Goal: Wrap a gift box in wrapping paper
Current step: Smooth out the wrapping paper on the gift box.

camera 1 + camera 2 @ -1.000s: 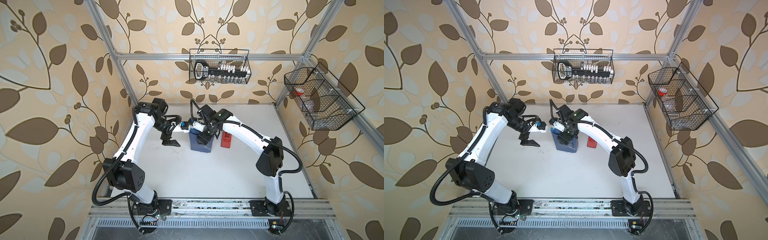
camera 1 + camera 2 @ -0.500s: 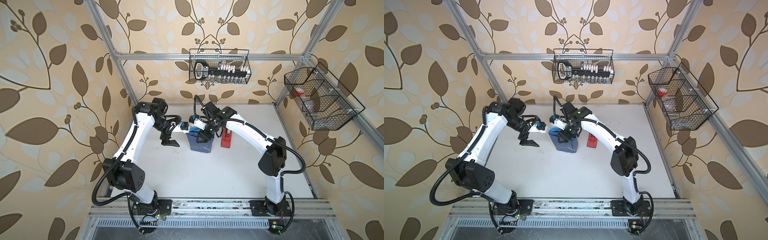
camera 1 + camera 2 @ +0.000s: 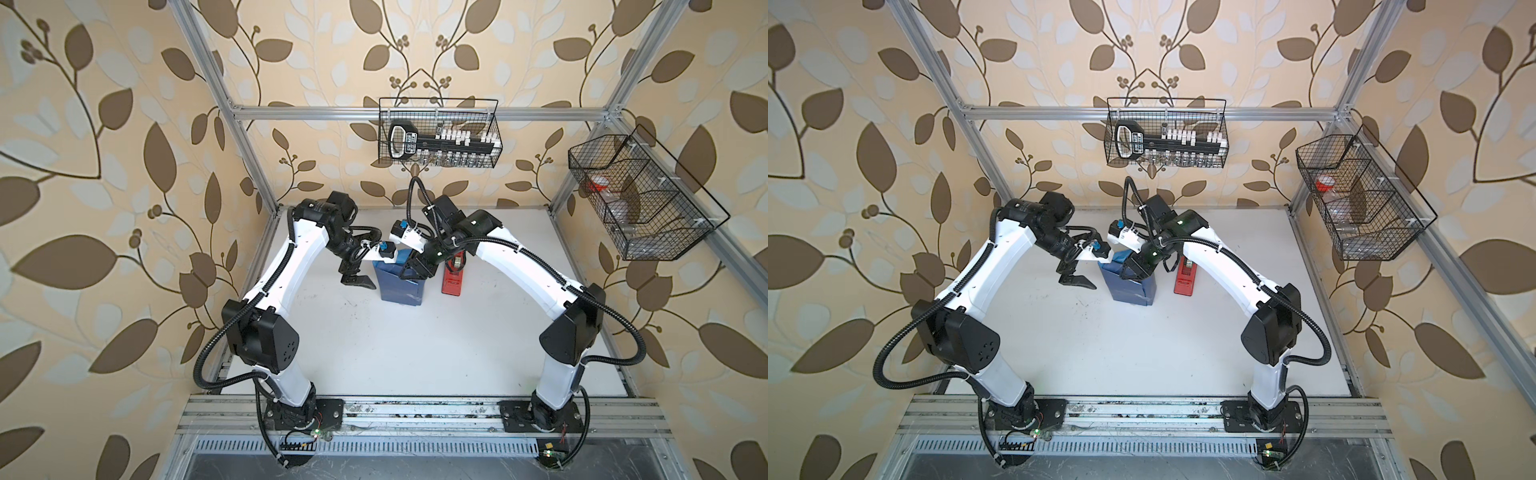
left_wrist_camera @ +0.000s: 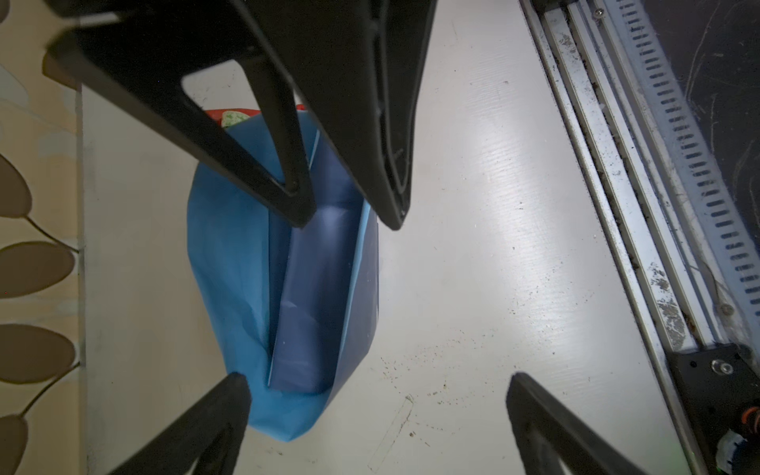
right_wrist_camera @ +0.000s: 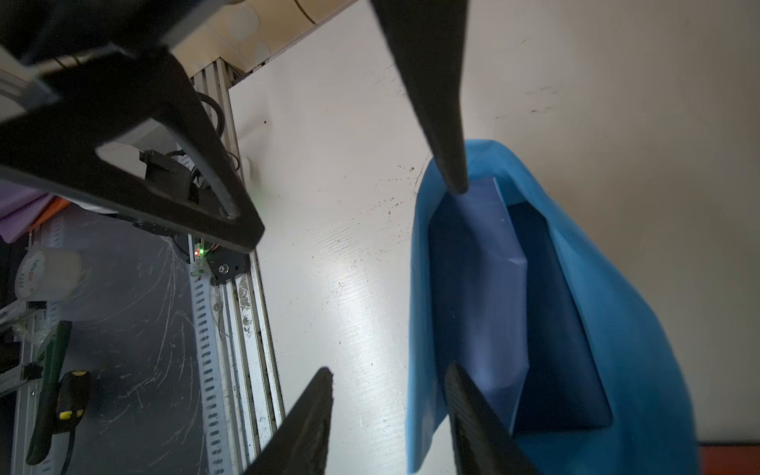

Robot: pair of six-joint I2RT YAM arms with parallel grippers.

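Note:
The gift box (image 5: 553, 329), dark navy, lies inside the wrapping paper (image 5: 617, 312), which is folded up around it as a light-blue trough. In both top views this bundle (image 3: 399, 286) (image 3: 1133, 291) lies mid-table. My right gripper (image 5: 388, 370) hangs over the bundle's far end (image 3: 409, 274), open. Its jaws are narrowed and straddle the paper's raised side edge, with bare table showing in the gap. My left gripper (image 4: 378, 378) stands wide open just left of the bundle (image 3: 353, 276), holding nothing. One fingertip (image 4: 238, 382) is next to the paper's end (image 4: 288, 415).
A red tape dispenser (image 3: 454, 276) (image 3: 1185, 278) lies just right of the bundle. Wire baskets hang on the back wall (image 3: 438, 141) and the right wall (image 3: 636, 199). The metal base rail (image 3: 415, 415) runs along the table's front edge.
The right gripper's jaws have narrowed around the paper's edge and it has risen and turned. The left arm has moved a little right, toward the bundle, and stayed open.

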